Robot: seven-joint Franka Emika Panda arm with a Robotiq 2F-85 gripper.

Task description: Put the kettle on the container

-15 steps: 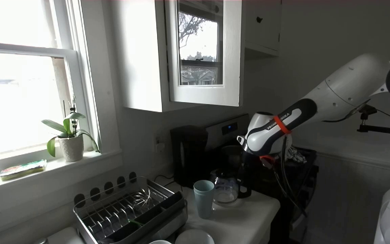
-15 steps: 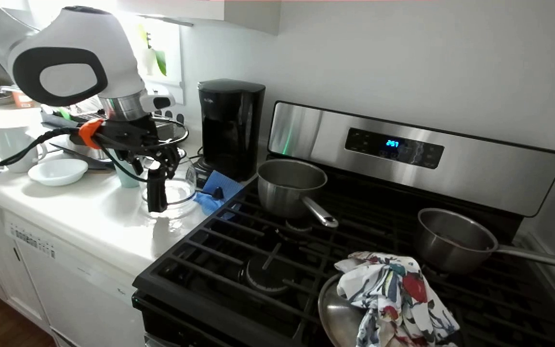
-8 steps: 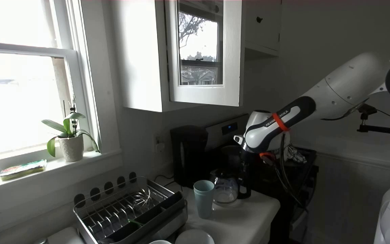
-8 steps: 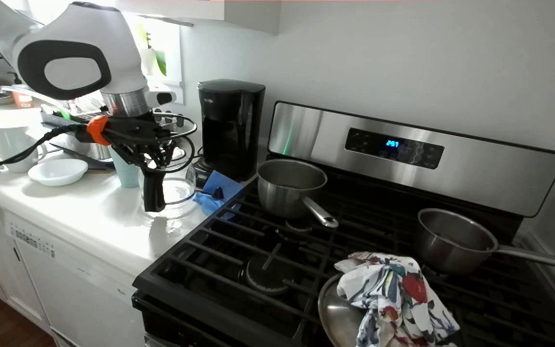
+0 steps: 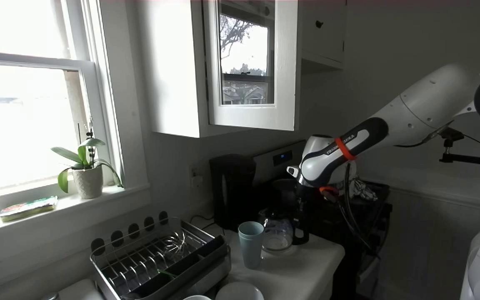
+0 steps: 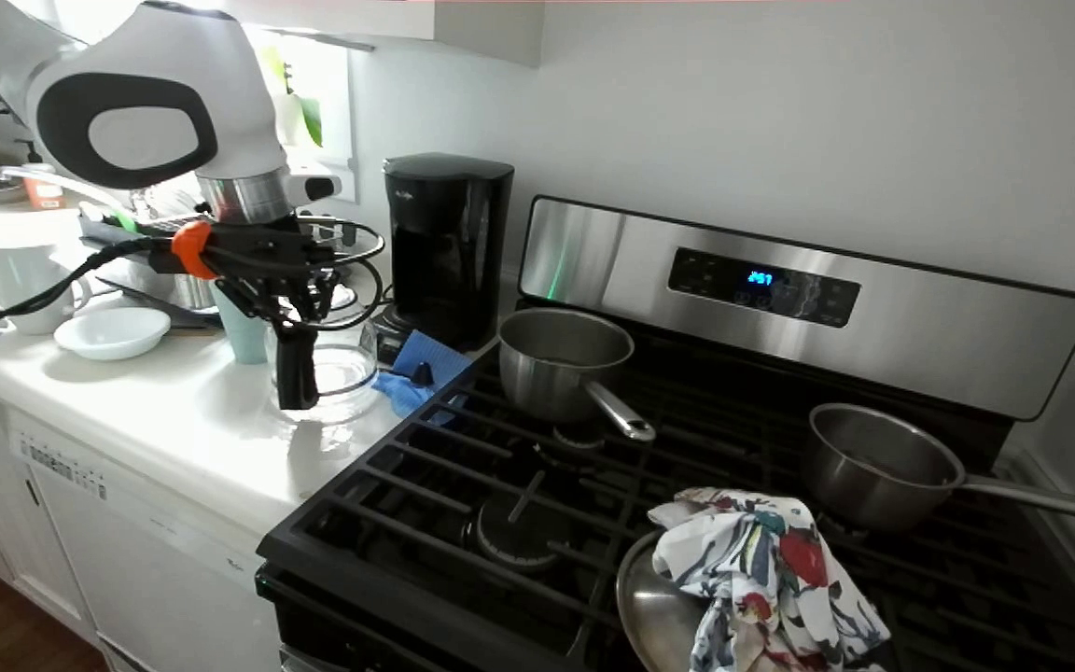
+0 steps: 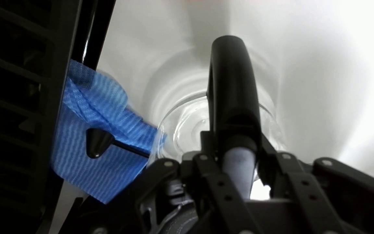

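The kettle is a clear glass pot [image 6: 346, 364] with a dark upright handle [image 7: 230, 74]; it stands on the white counter [image 6: 174, 411] beside the stove, in both exterior views. My gripper [image 7: 235, 139] points down from above, its fingers [image 7: 205, 141] closed around the upper part of that handle, one on each side. In an exterior view the gripper [image 6: 300, 317] covers part of the glass. The kettle's base appears to rest on the counter. Which thing is the container I cannot tell; a black coffee maker [image 6: 449, 247] stands behind the kettle.
A pale blue-green cup [image 5: 251, 246] is close beside the kettle. A dish rack [image 5: 161, 258] and white bowl [image 6: 113, 333] lie further along. A blue cloth [image 7: 99, 156] lies between kettle and stove [image 6: 500, 523]. Two steel pots [image 6: 551, 373] sit on the burners.
The arm has shifted slightly and the gripper has turned a little. Its fingers have drawn together around the handle. The kettle has barely moved.
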